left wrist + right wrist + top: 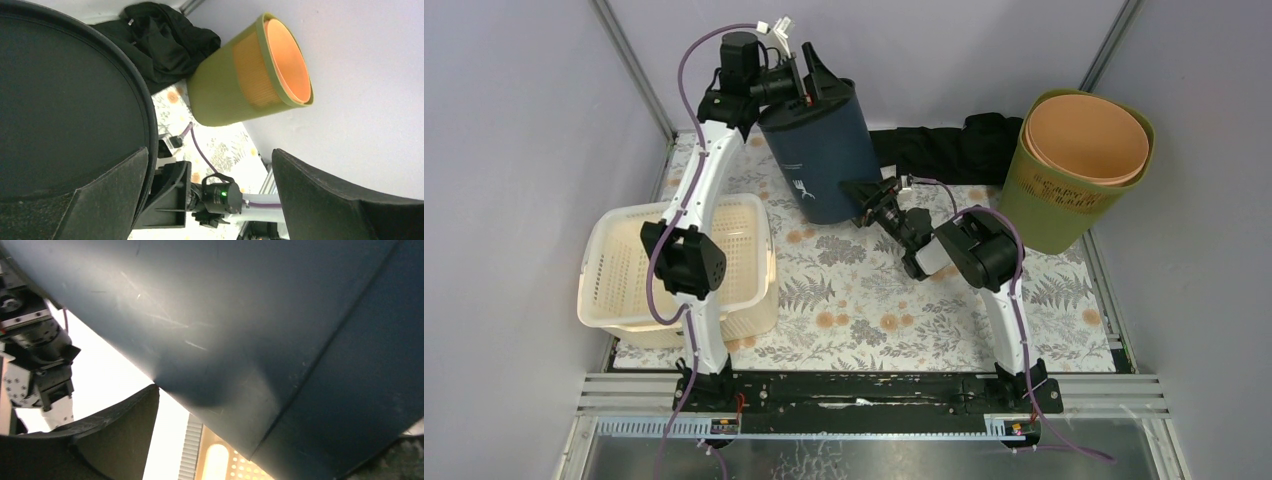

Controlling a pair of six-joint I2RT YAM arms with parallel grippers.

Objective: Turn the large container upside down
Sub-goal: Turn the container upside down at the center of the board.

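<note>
The large container [824,150] is a dark navy bin at the back centre, leaning left with its wide end up. My left gripper [809,70] is at that upper end. In the left wrist view the gripper [210,152] is open, with one finger [100,200] lying over the bin's dark round end [65,100] and the other finger in free air. My right gripper [871,200] is against the bin's lower right side. In the right wrist view the bin's wall [225,315] fills the frame, and the gripper [270,440] is spread open with one fingertip [150,395] touching the wall.
A green basket with an orange liner [1084,165] stands at the back right and also shows in the left wrist view [240,85]. A black cloth [944,145] lies behind the bin. A cream perforated basket [614,270] sits at the left. A floral mat [864,290] covers the table.
</note>
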